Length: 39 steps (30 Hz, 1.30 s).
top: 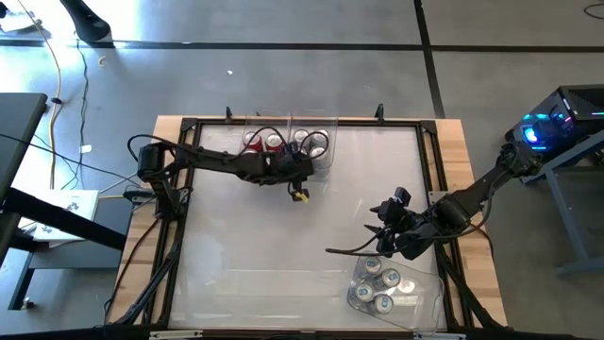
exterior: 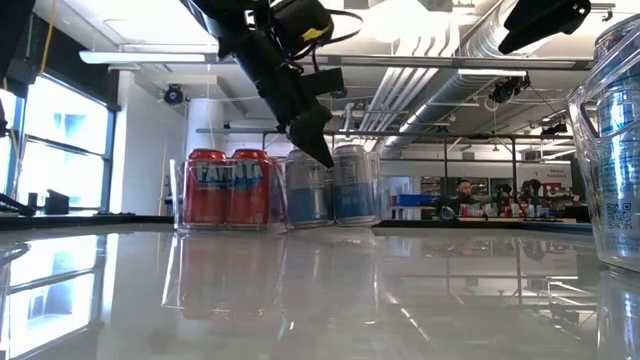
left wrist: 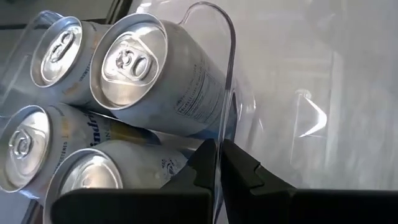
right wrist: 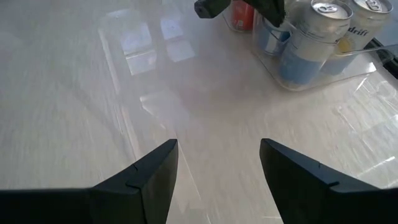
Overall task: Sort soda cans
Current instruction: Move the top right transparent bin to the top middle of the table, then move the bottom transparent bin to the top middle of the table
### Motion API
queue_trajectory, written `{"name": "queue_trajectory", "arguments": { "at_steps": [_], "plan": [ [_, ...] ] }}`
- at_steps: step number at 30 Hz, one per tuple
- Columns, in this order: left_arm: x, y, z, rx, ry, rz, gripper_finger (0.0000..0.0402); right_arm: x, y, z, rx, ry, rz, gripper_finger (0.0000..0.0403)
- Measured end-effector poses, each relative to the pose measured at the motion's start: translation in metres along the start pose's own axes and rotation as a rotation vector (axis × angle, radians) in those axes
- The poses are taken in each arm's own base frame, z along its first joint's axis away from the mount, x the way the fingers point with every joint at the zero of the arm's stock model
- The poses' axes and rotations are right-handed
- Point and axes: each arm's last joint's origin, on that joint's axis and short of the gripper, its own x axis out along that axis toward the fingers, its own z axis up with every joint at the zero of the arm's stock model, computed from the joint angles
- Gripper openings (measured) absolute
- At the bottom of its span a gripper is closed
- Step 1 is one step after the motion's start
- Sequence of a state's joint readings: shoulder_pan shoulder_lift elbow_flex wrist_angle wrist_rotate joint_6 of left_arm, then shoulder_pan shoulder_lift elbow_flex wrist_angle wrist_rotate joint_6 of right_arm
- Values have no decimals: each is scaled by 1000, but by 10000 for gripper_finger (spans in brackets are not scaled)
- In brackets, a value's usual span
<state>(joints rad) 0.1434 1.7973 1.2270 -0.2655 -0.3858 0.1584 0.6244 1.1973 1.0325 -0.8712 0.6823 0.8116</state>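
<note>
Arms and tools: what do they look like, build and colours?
Both arms are dark, jointed links with black cables looping off them. The left tool carries a small yellow marking near its tip. The right tool has two matte black, wedge-shaped fingers. In the left wrist view the left tool's fingers are equally black and angular.

Open-plan lab or office, exposed ceiling ducts (exterior: 470, 45), concrete floor (top: 283, 80), distant desks (exterior: 480, 205)

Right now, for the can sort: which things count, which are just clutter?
Job:
- soda cans in the far clear bin
- cans in the near bin
- left end effector, shut on the far bin's wall
- right end effector, open

Clutter:
- cables on the floor
</note>
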Motion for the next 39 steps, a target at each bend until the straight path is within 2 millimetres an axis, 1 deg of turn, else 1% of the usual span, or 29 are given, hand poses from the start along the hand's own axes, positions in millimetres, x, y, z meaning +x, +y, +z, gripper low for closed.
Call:
{"name": "queue_trajectory", "arguments": {
  "at_steps": [3,6,9,12,15,18,21,25,28,32,35,39],
  "plan": [
    [0,0,0,1,0,-34,7,0,0,0,-1,0,0,224],
    [0,-1,-1,-16,0,-57,27,0,0,0,-1,0,0,224],
    [-2,-1,1,-32,-9,-68,65,0,0,0,-1,0,0,224],
    [-9,3,4,-39,-28,-65,107,0,0,0,-1,1,0,224],
    [-19,7,6,-25,-12,-74,141,0,0,0,-5,1,-1,224],
    [-40,15,20,-19,-50,-80,163,0,0,0,-7,0,-3,224],
    [-67,18,30,13,-68,-97,172,0,0,0,-8,0,-5,224],
    [-108,17,31,69,-74,-131,168,0,0,0,-10,-1,-5,224],
    [-136,15,16,79,18,-160,150,0,-1,0,-8,1,-7,224],
    [-155,11,-21,15,182,-135,112,0,-1,0,-21,-14,-22,224],
    [-159,8,-56,-83,272,-116,79,0,-2,1,-40,-42,-51,224],
    [-150,4,-104,-234,349,-77,32,0,-2,1,-60,-55,-65,224]
  ]
}}
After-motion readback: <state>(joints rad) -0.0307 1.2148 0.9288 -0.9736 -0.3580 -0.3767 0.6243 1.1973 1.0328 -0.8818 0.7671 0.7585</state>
